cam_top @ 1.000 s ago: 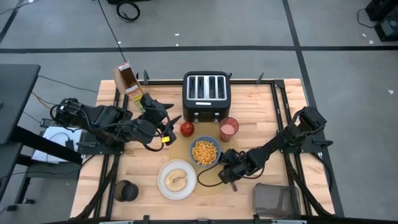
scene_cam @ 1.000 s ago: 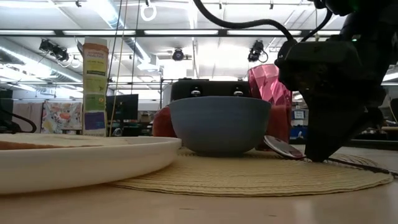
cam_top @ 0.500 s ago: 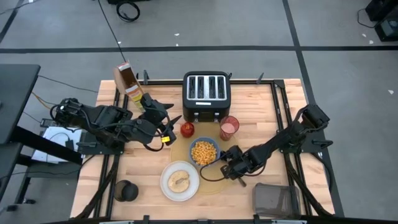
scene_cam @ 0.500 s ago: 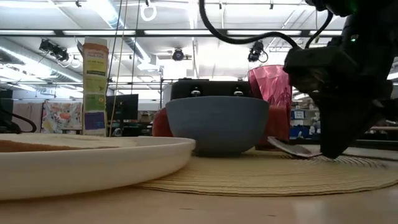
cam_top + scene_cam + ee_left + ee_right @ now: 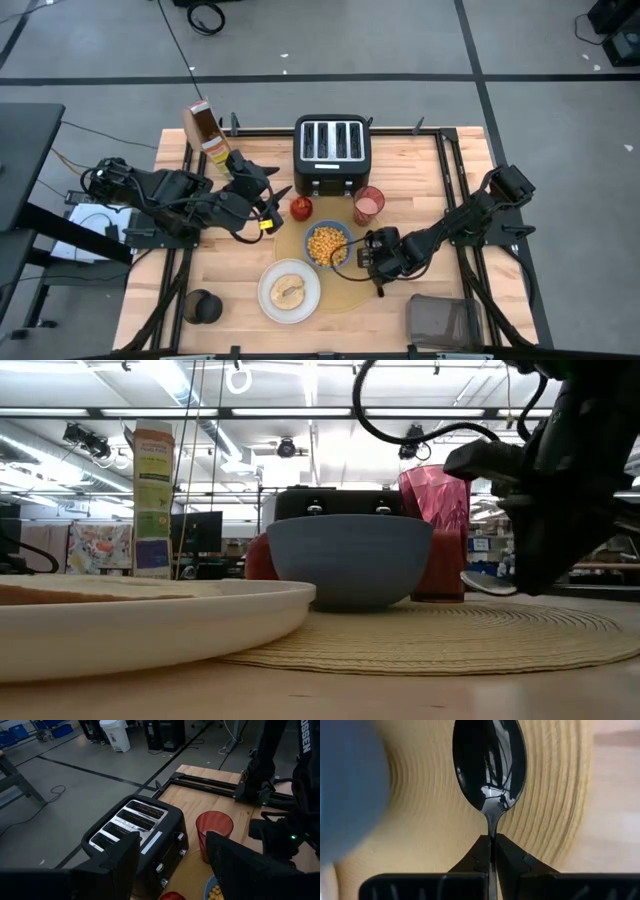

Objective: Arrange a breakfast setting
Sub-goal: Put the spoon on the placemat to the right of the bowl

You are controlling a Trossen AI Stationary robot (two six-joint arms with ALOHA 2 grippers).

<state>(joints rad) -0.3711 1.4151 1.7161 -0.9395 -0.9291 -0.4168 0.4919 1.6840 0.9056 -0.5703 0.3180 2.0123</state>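
Above placemat (image 5: 345,290) edge, beside bowl (image 5: 329,244), right gripper (image 5: 366,256) pinched spoon (image 5: 489,765) handle; left gripper (image 5: 268,193) partly open

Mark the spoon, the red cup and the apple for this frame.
metal spoon (image 5: 489,765), right wrist view, on its bowl.
translucent red cup (image 5: 368,206), high view, on its rim and contents.
red apple (image 5: 300,207), high view, on its top.

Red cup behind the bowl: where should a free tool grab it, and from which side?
Judging by its pose, grip the red cup at the upper wall, coming from above or from its open right side. It stands upright with liquid inside; the toaster crowds its back and the blue bowl its front.
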